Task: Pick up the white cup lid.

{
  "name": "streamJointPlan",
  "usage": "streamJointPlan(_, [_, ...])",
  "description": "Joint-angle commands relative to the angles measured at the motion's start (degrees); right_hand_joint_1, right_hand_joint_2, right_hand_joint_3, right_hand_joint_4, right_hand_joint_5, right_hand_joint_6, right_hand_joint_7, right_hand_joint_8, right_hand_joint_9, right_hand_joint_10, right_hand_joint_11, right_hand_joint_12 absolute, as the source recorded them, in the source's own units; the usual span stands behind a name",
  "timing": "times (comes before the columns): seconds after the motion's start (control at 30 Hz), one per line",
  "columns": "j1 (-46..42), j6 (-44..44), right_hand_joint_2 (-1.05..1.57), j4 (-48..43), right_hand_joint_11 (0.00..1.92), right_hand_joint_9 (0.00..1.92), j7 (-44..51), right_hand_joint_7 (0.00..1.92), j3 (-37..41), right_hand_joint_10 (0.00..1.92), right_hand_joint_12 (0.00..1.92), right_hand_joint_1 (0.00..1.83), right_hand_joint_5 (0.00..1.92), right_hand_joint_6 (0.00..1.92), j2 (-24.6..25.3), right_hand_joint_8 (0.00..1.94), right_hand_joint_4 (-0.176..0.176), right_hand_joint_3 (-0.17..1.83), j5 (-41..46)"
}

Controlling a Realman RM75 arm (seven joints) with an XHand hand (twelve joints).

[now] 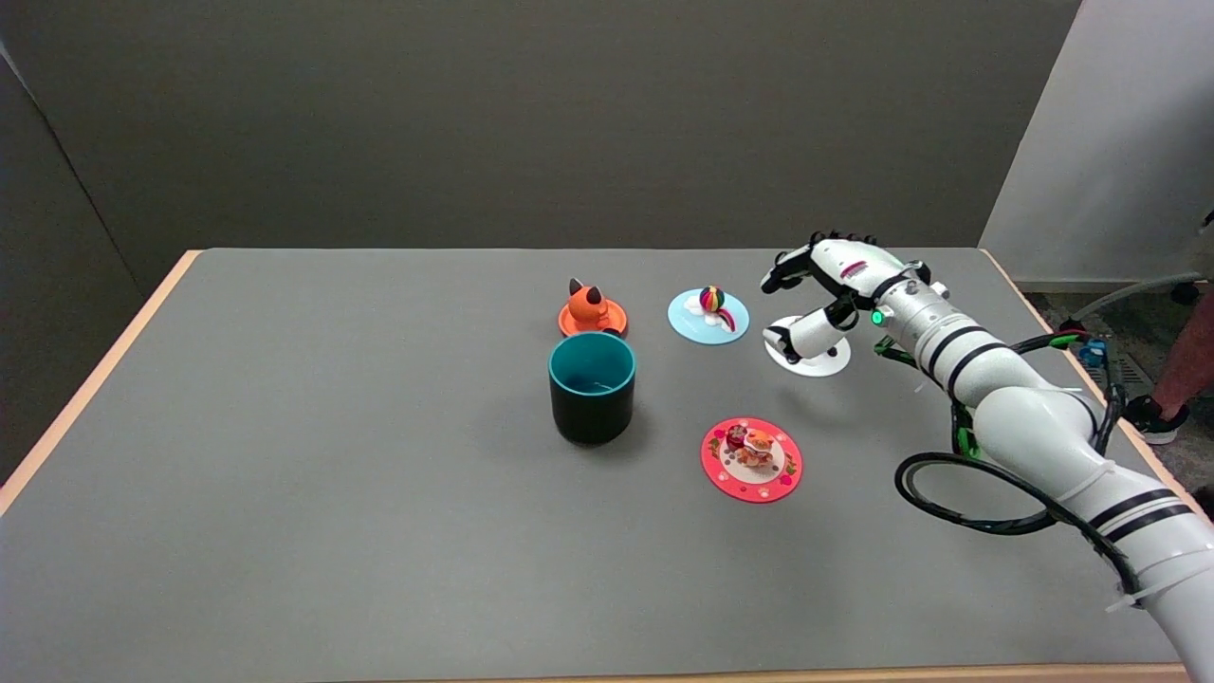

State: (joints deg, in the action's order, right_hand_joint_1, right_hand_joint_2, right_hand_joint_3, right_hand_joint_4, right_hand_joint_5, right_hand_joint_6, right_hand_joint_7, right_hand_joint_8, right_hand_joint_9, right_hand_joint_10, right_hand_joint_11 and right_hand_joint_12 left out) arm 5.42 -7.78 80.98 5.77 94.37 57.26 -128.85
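The white cup lid (823, 360) lies flat on the grey table at the right rear. My right hand (835, 280) is directly over it, reaching in from the lower right. Its fingers (785, 268) are spread and stretch out to the left above the lid. The thumb (801, 337) hangs down across the lid's middle and hides the small figure on top. Nothing is pinched between thumb and fingers, and I cannot tell whether the thumb touches the lid.
A light blue lid with a striped ball (708, 316) lies just left of the white one. An orange cat lid (592, 313) sits behind a black cup with a teal inside (591, 389). A red lid (751, 459) lies nearer. A person's leg (1176, 379) shows at the right edge.
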Motion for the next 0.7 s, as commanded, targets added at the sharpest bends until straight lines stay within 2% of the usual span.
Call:
streamJointPlan(0.03, [0.4, 0.2, 0.28, -3.0, 0.1, 0.4, 0.2, 0.66, 1.6, 0.16, 0.18, 0.76, 0.81, 0.31, -0.5, 0.19, 0.064, 1.02, 0.0])
streamJointPlan(0.27, [0.8, 1.2, 0.31, -6.5, 0.1, 0.46, 0.0, 0.71, 2.1, 0.17, 0.14, 0.76, 0.79, 0.32, -0.5, 0.19, 0.046, 0.99, 0.0])
streamJointPlan(0.53, [1.1, 1.6, 0.33, -7.9, 0.1, 0.48, 0.2, 0.74, 2.0, 0.17, 0.14, 0.76, 0.79, 0.33, -0.4, 0.2, 0.041, 0.98, 0.0])
streamJointPlan(0.7, [1.3, 1.9, 0.39, -8.4, 0.1, 0.51, 0.2, 0.83, 2.1, 0.18, 0.13, 0.75, 0.79, 0.34, -0.4, 0.22, 0.037, 0.98, 0.0])
